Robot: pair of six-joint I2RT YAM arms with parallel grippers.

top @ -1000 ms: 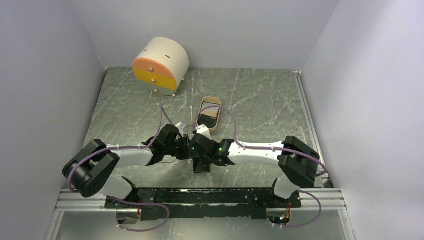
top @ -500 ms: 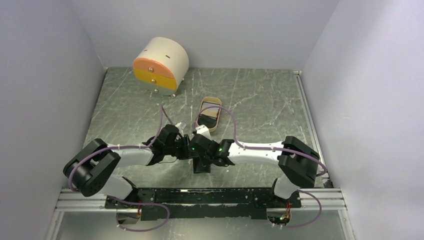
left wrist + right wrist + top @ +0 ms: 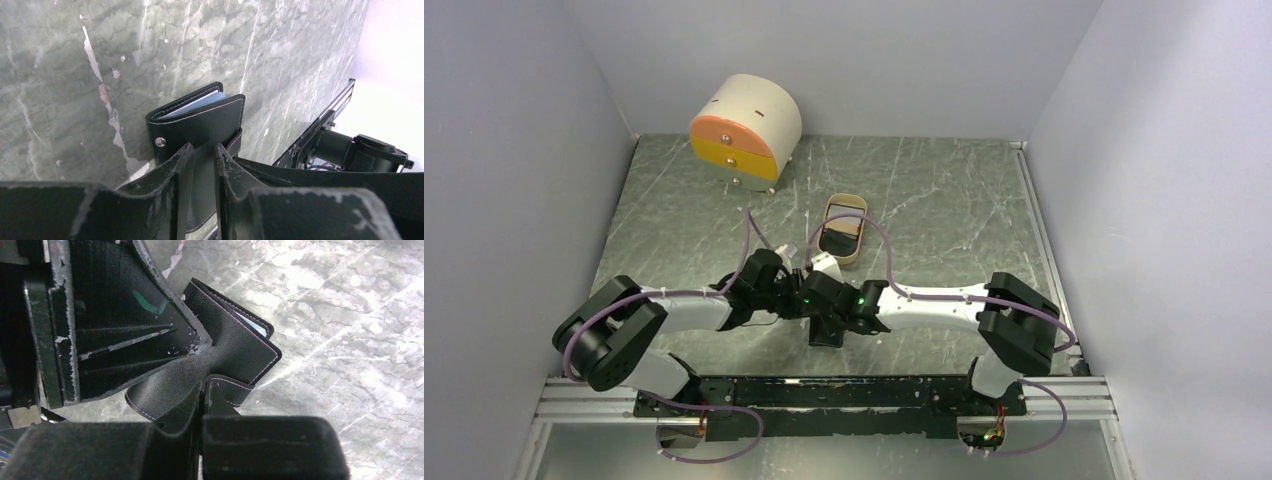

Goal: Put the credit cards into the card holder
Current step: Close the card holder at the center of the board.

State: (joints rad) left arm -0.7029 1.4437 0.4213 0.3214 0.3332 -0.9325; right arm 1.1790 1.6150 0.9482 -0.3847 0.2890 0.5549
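Observation:
The black card holder [image 3: 200,120] lies folded on the table, with a light blue edge [image 3: 196,102] showing between its leaves and a metal snap [image 3: 160,142] on its side. My left gripper [image 3: 200,150] is shut on its near flap. My right gripper [image 3: 202,390] is shut on the holder's [image 3: 235,347] small strap tab. In the top view both grippers, left [image 3: 807,298] and right [image 3: 826,312], meet over the holder [image 3: 826,332]. A dark card [image 3: 839,240] lies in the tan oval tray [image 3: 845,204]. No other loose cards are in view.
A round cream drawer unit [image 3: 746,128] with orange and yellow fronts stands at the back left. Grey walls close in the left, back and right. The black rail [image 3: 824,395] runs along the near edge. Purple cables loop over both arms.
Both grippers and the card holder have stayed about where they were. Their grip on the holder is unchanged.

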